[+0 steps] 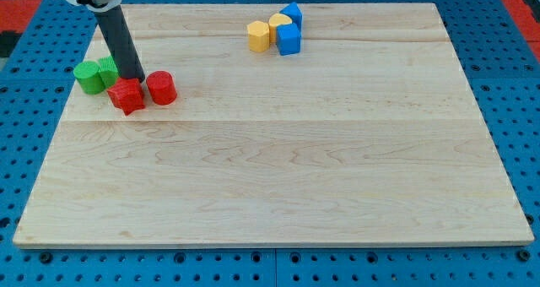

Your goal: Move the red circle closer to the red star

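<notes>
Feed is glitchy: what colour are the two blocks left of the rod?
Green: the two green blocks, clearest in the camera view, sit at the wooden board's left edge.

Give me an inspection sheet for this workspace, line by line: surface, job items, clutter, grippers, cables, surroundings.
Surface: wooden board, flat, mostly bare.
Job's things: red circle at the view's left, just right of the red star, narrow gap or touching, cannot tell.
Clutter: two green blocks left of the star; two yellow blocks and two blue blocks clustered near the view's top.
Grippers: none; my tip sits just behind the red star, right of the green blocks.
Cables: nothing seen.
Surroundings: blue perforated base around the board.
</notes>
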### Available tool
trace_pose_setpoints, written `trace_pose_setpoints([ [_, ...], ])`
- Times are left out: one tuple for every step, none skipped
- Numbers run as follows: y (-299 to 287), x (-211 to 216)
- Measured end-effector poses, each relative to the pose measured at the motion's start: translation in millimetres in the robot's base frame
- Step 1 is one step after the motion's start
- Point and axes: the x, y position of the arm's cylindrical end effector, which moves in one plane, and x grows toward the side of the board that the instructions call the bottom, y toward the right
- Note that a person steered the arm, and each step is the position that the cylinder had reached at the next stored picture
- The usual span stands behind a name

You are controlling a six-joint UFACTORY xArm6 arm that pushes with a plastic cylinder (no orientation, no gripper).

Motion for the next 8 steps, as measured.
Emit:
trace_pose_setpoints([
  [0,8],
  [0,5],
  [4,1],
  [8,0],
  [10,-11],
  [16,-21],
  [35,-29],
  [54,-29],
])
